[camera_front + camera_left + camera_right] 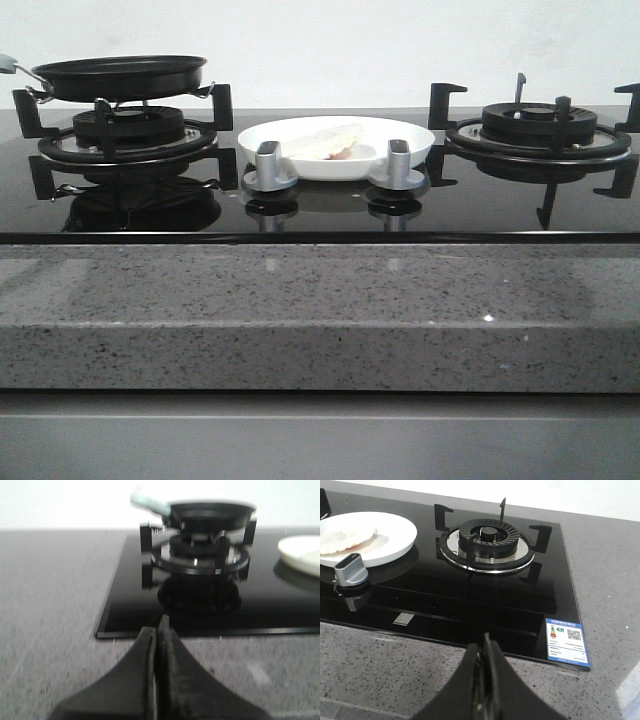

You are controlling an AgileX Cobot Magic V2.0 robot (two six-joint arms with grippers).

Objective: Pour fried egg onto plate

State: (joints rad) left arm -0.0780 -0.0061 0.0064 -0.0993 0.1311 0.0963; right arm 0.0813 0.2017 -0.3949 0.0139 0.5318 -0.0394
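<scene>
The white plate point(400, 140) sits on the black glass hob between the two burners. The fried egg point(325, 141) lies in it, folded, pale side up with a bit of red showing. The plate point(395, 540) and the egg point(345, 537) also show in the right wrist view; the plate's edge point(300, 552) shows in the left wrist view. The black pan point(120, 75) stands on the left burner, its inside hidden; it also shows in the left wrist view point(210, 512). My left gripper point(157, 630) is shut and empty over the grey counter. My right gripper point(485, 647) is shut and empty over the counter before the hob.
Two silver knobs point(268, 165) point(398, 165) stand in front of the plate. The right burner point(540, 125) with black pan supports is bare. A blue energy label point(566, 642) is stuck on the hob's corner. The speckled grey counter point(320, 320) runs along the front.
</scene>
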